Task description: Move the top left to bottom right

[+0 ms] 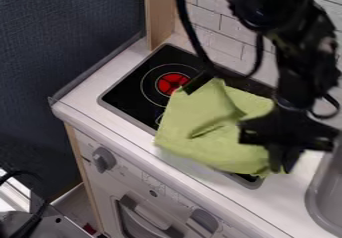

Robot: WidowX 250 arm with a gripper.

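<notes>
The black gripper (284, 163) hangs low at the right end of the stove top, over the lower right corner of the green cloth (207, 127). Part of that corner is hidden behind it, and whether the cloth is held cannot be told. Creased and partly folded, the cloth lies across the middle and right of the black stove top (130, 97). Its upper left corner lies beside a small black block, close to the red burner mark.
A grey sink or basin (324, 197) stands at the right edge. The white counter (83, 104) has a raised clear edge on its left. Tiled wall (224, 29) and a wooden post (159, 14) rise behind. Knobs line the front below.
</notes>
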